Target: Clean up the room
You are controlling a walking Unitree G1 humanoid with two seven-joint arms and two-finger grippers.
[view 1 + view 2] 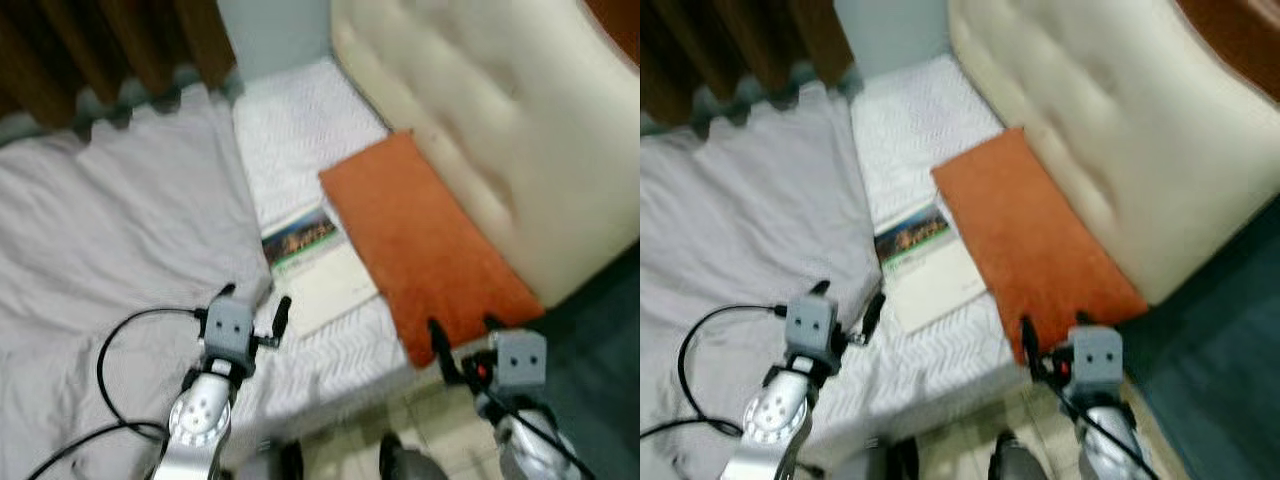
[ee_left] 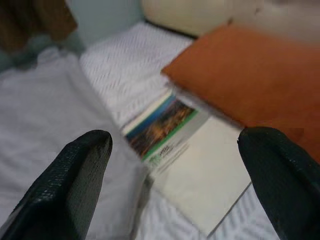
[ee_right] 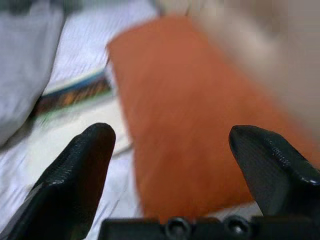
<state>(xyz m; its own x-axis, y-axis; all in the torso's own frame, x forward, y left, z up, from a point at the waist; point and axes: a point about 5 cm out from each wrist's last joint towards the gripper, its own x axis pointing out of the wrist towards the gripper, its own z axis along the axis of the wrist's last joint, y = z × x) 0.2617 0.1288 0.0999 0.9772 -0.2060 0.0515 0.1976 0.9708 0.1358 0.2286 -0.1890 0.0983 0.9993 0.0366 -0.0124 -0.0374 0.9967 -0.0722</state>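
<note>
Orange cushion [image 1: 420, 240] is lying mid-frame, overlapping booklet [image 1: 312, 265] | left gripper [image 1: 255, 312] and right gripper [image 1: 462, 340] are hovering below, jaws open, likely approaching.

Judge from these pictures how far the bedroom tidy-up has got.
Nothing looks done yet. The book lies on the mattress, partly under the orange cushion and the rumpled grey sheet. Left gripper and right gripper hover open and hold nothing. Everything is left.
</note>
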